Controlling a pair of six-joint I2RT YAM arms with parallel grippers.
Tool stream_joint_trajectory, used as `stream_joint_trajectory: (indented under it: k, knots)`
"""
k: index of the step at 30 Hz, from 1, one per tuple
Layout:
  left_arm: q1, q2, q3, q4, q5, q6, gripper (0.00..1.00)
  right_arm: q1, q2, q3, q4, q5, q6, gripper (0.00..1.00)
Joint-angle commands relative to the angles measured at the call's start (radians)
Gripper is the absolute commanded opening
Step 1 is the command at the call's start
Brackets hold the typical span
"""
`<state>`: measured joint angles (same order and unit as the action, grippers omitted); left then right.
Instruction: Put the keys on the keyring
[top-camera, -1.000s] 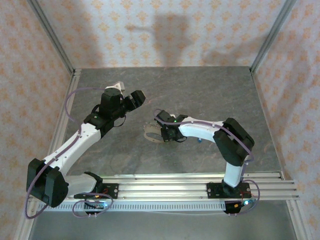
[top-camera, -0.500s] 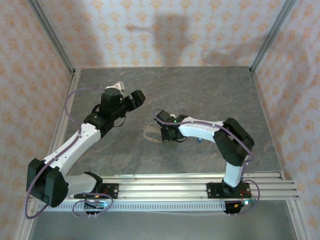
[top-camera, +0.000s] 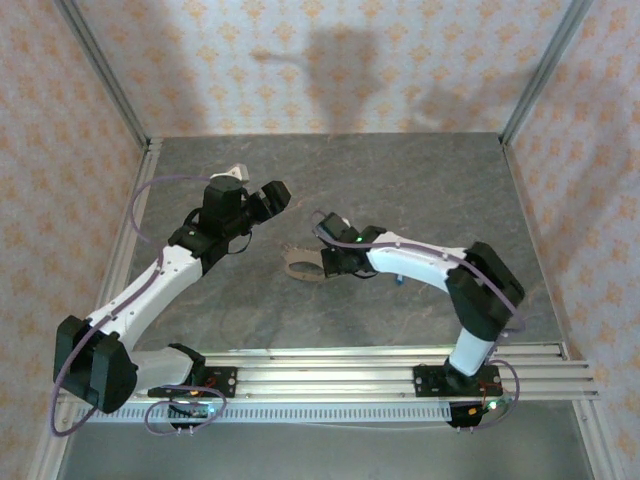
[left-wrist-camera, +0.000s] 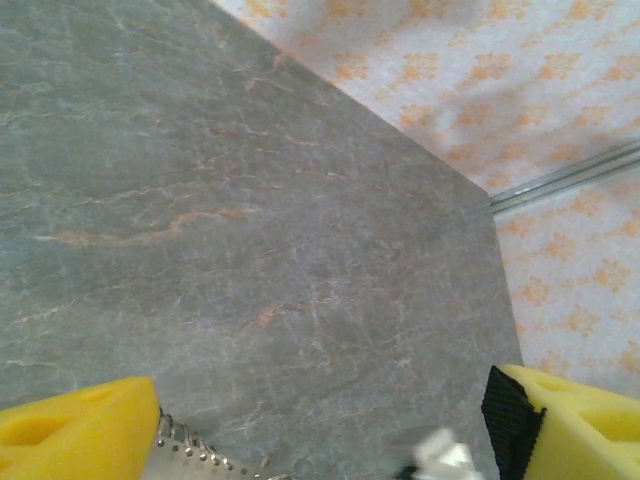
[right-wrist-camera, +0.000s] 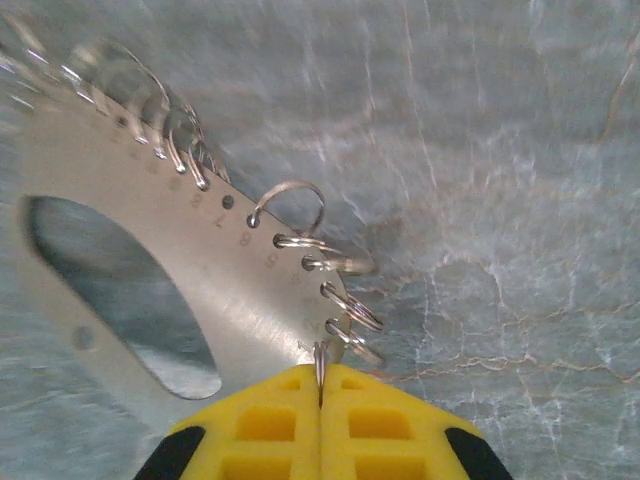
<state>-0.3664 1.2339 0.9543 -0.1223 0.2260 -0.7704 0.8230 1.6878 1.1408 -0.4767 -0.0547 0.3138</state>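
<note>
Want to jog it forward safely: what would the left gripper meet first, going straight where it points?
Probably the bare table; nothing shows ahead of the open left gripper before it. Depth is unclear.

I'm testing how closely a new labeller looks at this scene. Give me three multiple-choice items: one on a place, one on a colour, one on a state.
1. Where does the keyring lie?
A) against the back wall
B) on the table, at the right gripper
C) on the near rails

2. What colour are the right gripper's pads?
A) red
B) yellow
C) green

3. How is the left gripper?
A) shut on the keyring
B) shut on a key
C) open, empty

Answers:
1 B, the top view shows it at that gripper's tip.
2 B, plain in the right wrist view.
3 C, its pads stand far apart over bare table.
</note>
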Motion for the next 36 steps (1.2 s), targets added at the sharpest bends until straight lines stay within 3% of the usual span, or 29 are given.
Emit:
stream_joint_trajectory:
  k: [1, 7, 12, 21, 36]
  knots:
    - [0.001, 0.016, 0.06, -0.059, -0.043, -0.012, 0.86, -0.036, -0.118, 0.025, 0.072, -0.061, -0.067, 0.0]
    - [0.0, 0.04, 0.115, -0.05, 0.044, 0.061, 0.83, -0.146, -0.259, 0.034, 0.195, -0.234, -0.101, 0.0]
    - [0.001, 0.072, 0.134, 0.06, 0.144, 0.053, 0.79, -0.242, -0.347, 0.02, 0.341, -0.406, -0.085, 0.0]
    - [0.0, 0.132, 0.204, 0.206, 0.303, 0.039, 0.7, -0.38, -0.39, -0.009, 0.556, -0.642, 0.026, 0.0]
    - [-0.041, 0.179, 0.25, 0.429, 0.502, -0.009, 0.46, -0.441, -0.358, -0.043, 0.871, -0.922, 0.245, 0.0]
